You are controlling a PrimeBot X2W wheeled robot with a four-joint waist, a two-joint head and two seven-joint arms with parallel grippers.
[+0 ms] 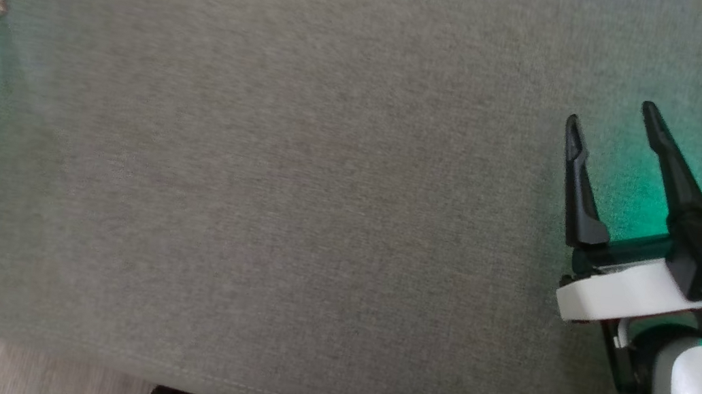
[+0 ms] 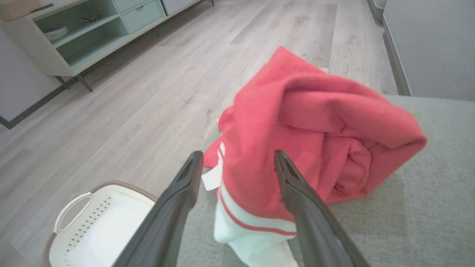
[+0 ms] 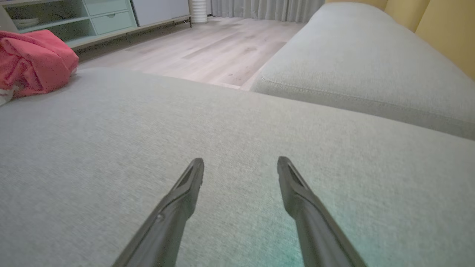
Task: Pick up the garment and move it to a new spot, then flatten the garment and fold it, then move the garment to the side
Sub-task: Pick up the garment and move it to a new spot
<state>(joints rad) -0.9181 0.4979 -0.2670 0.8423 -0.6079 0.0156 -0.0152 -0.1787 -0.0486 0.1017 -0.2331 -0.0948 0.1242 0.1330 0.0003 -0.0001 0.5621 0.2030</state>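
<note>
Lying crumpled at far left corner of grey sofa cushion (image 1: 320,220): red jersey (image 2: 315,122), white sleeve (image 2: 256,237) with striped trim nearest left gripper (image 2: 238,155). That claw spread wide, jersey seen between fingers, contact unclear. Right gripper (image 1: 611,115) also spread, holding nothing, over bare cushion well apart from jersey. White laundry basket (image 2: 92,222) on wood floor (image 2: 148,92) beside cushion.
</note>
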